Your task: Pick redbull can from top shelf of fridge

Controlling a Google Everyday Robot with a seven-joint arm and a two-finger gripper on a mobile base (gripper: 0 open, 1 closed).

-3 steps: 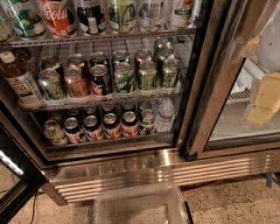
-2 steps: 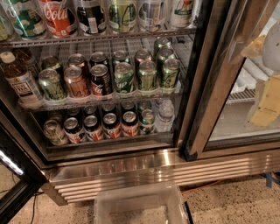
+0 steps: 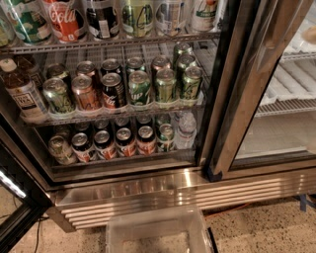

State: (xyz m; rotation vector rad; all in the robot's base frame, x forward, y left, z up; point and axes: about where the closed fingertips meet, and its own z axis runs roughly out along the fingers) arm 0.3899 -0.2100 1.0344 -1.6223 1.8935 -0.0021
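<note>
The fridge (image 3: pixel 148 190) stands in front of me with its left glass door open. Wire racks hold rows of cans; the uppermost rack in view (image 3: pixel 113 43) carries a red Coca-Cola container (image 3: pixel 66 20), a black one, green ones and a pale silvery one (image 3: pixel 168 15), all with their tops cut off by the frame. I cannot pick out the redbull can, and the top shelf is out of view above. The gripper is out of view; only a small pale shape (image 3: pixel 308 33) shows at the top right edge.
The middle rack (image 3: pixel 118 109) holds green, red and black cans and a brown bottle (image 3: pixel 22 94). A lower row sits beneath. The dark door post (image 3: pixel 237 99) divides off the shut right door. A clear plastic bin (image 3: pixel 158 232) is on the floor; the open door's edge (image 3: pixel 15 217) is at lower left.
The pale yellowish shape that hung in front of the right door has moved up and almost out of the frame. The cans and the fridge have not moved.
</note>
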